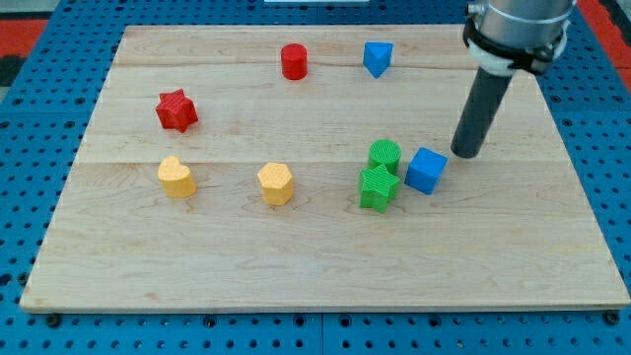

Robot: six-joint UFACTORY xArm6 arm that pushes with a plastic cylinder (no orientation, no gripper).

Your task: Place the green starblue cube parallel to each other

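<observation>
The green star (378,188) lies right of the board's middle. The blue cube (426,171) sits just to its right, a small gap between them. A green cylinder (385,156) stands directly above the star, touching it. My tip (467,153) rests on the board just up and to the right of the blue cube, a short gap away.
A red cylinder (294,61) and a blue triangular block (377,58) sit near the view's top. A red star (176,110) is at the left. A yellow heart (176,177) and a yellow hexagon (276,183) lie left of the green star. The wooden board (296,276) ends in blue surround.
</observation>
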